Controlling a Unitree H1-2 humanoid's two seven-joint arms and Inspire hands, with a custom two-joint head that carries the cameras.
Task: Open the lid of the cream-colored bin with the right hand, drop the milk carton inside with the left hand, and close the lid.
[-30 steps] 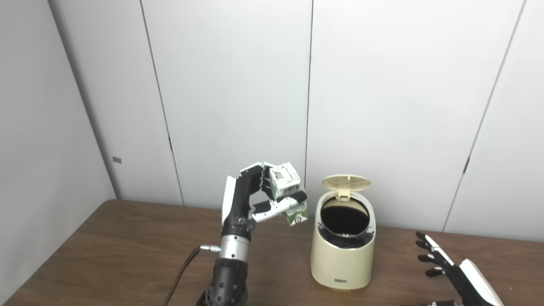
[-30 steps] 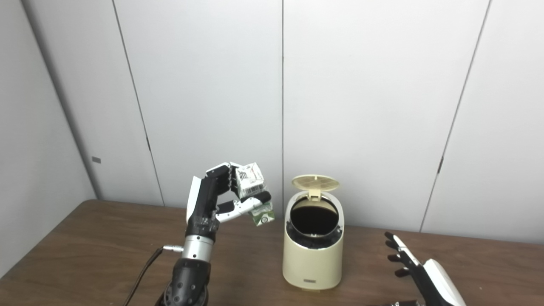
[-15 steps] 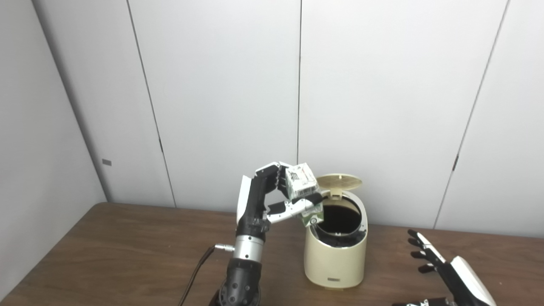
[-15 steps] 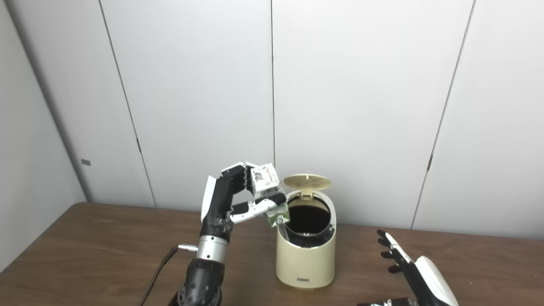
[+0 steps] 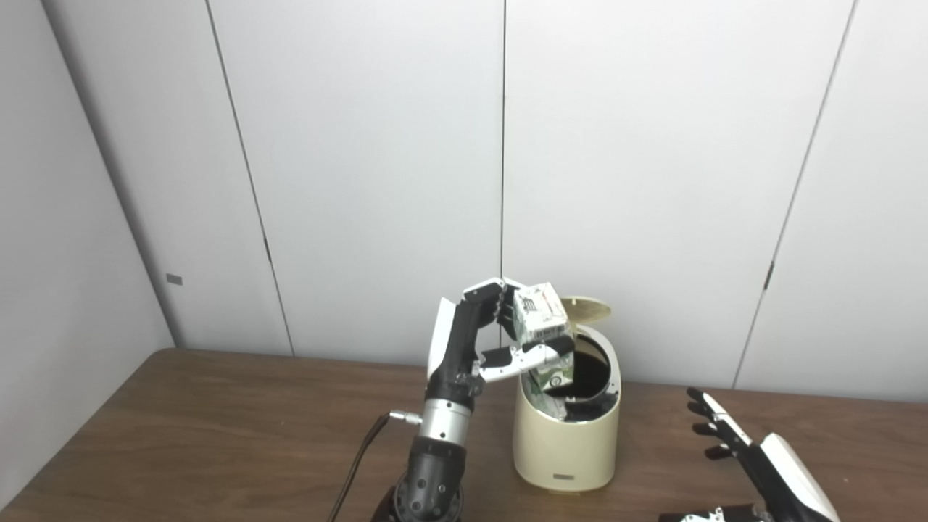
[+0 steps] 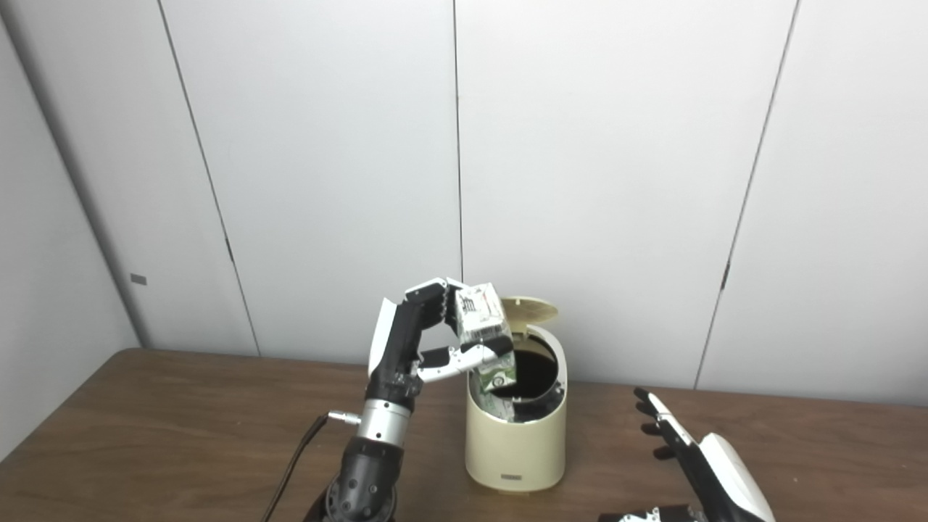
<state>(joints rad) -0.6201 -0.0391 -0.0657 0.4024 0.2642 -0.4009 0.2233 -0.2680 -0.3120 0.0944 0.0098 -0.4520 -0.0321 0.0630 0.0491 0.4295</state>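
**Carton held over open bin**

The left hand [image 5: 482, 341] gripped the milk carton [image 5: 545, 337] between fingers and thumb, directly above the mouth of the cream-colored bin [image 5: 565, 442]. The lid [image 5: 591, 308] stood raised at the far side. The right hand [image 5: 739, 453] hovered above the wooden surface [image 5: 181, 435], right of the bin, fingers spread and empty.

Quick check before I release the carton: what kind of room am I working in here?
Likely a bare lab or test room, not a home kitchen: plain white wall panels, a brown wooden table holding only the cream bin, and a cable trailing from the left robot hand.
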